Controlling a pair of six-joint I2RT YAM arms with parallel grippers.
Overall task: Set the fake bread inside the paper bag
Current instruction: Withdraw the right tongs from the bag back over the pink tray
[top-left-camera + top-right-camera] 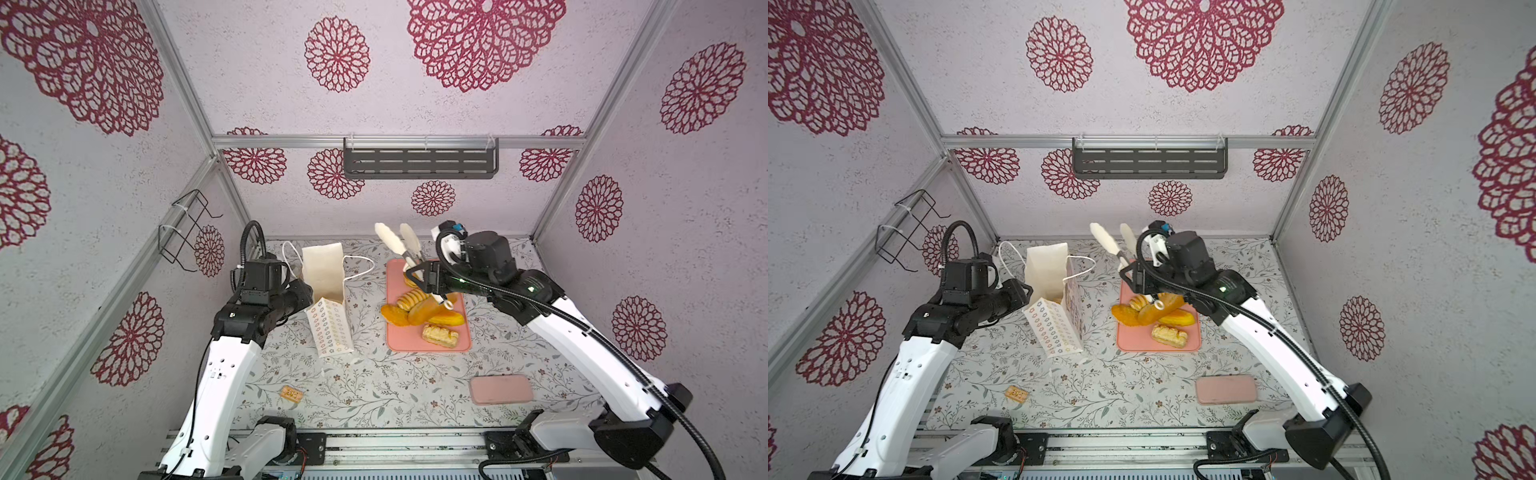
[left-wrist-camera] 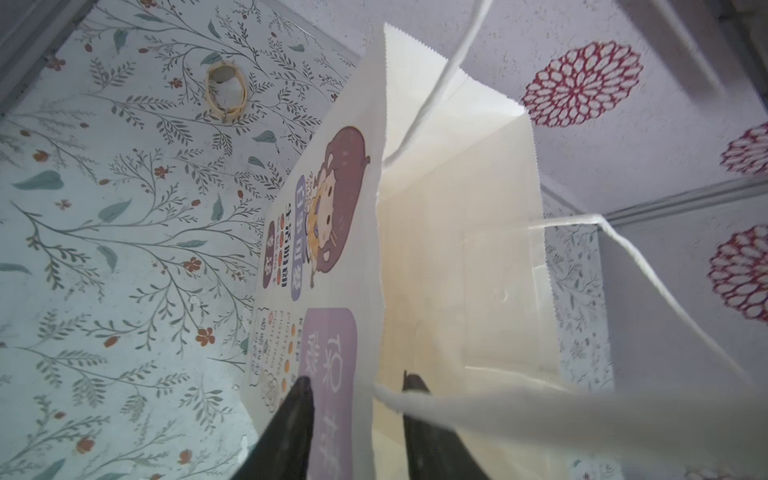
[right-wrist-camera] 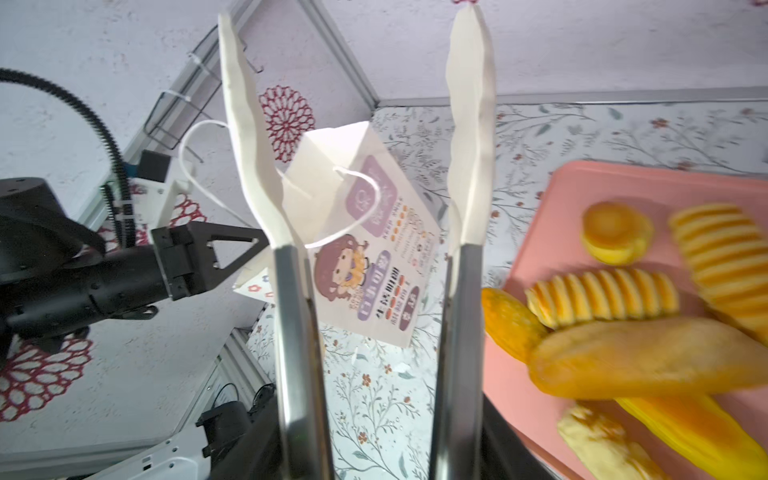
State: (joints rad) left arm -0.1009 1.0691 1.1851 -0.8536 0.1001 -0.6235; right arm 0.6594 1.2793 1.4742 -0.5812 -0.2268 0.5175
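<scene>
Presently: left gripper [image 2: 356,379] jaws half apart astride paper bag [image 2: 457,249] wall, unclamped; right gripper [image 1: 417,275] grips tongs [image 3: 293,299], its jaws largely hidden; fake bread [image 3: 644,365] blurred, partly cut off.

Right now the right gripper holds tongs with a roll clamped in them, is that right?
No. The right gripper holds the tongs, but they clamp nothing: the right wrist view shows their tips apart and empty. The bread lies on the tray.
</scene>
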